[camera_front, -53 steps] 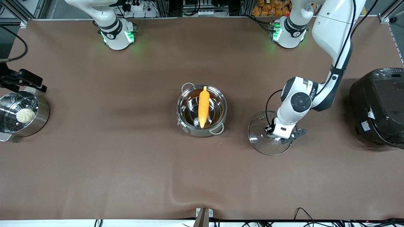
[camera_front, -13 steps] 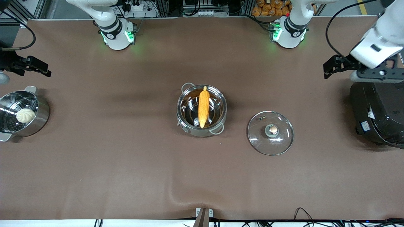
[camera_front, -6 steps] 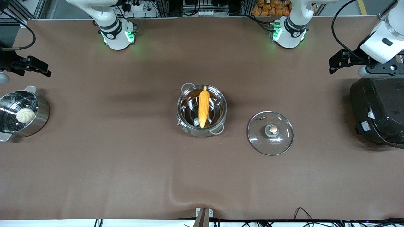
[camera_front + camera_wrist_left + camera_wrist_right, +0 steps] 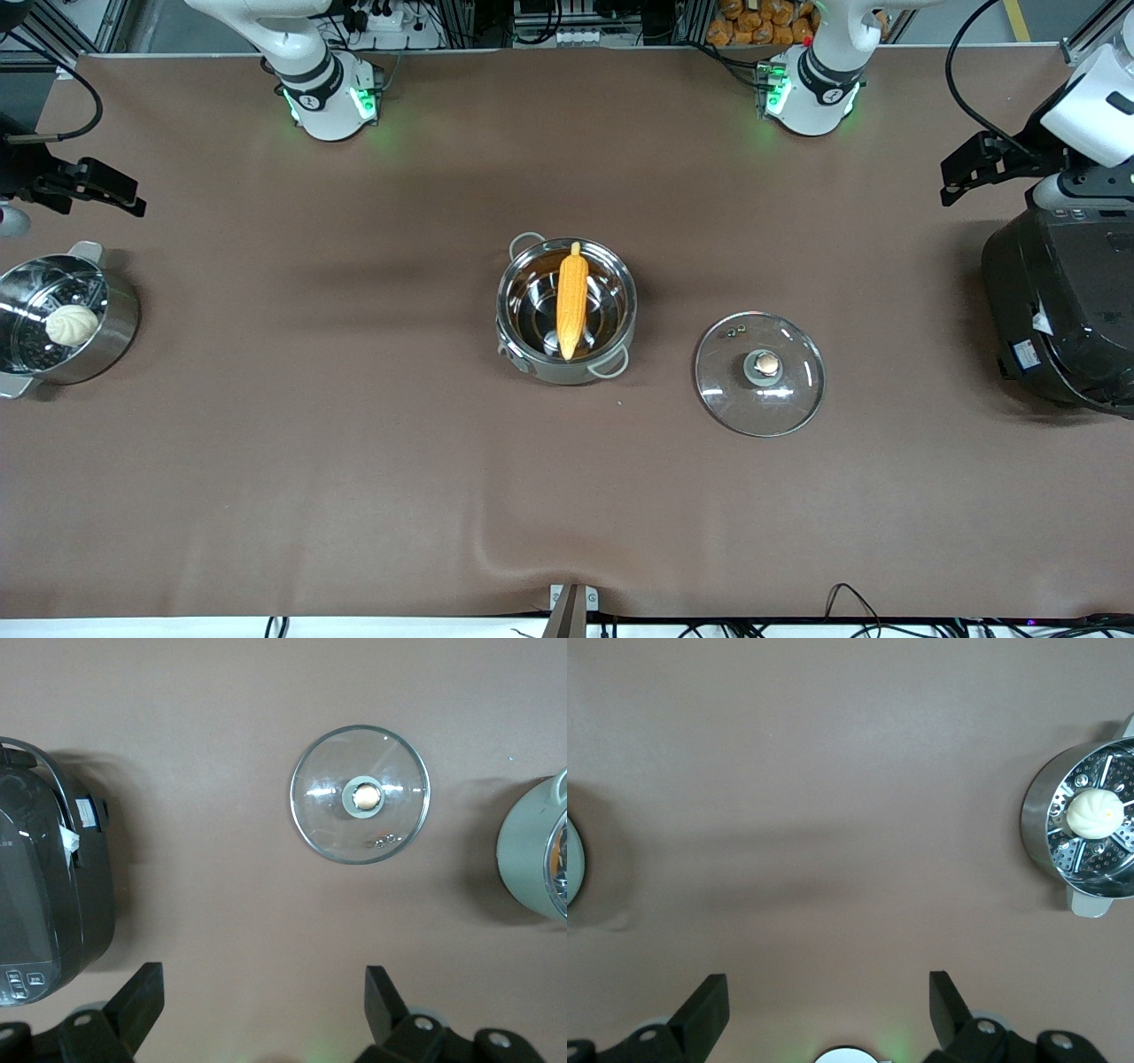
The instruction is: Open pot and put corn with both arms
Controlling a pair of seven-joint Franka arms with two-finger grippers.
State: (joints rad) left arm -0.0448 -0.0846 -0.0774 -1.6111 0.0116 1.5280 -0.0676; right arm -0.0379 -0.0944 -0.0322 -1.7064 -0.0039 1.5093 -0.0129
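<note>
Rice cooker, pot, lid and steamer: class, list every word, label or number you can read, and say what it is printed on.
No text can be read.
Rice cooker: white stickers and a button panel, print too small to read.
Pot, lid, steamer: no markings seen.

corn (image 4: 572,299) orange-yellow | pot (image 4: 523,341) shiny steel | rice cooker (image 4: 1063,310) black | table (image 4: 354,443) brown

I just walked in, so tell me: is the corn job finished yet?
It looks finished. The pot is open, the corn lies in it, and its lid rests on the table beside it. The left gripper and right gripper are open, holding nothing.
</note>
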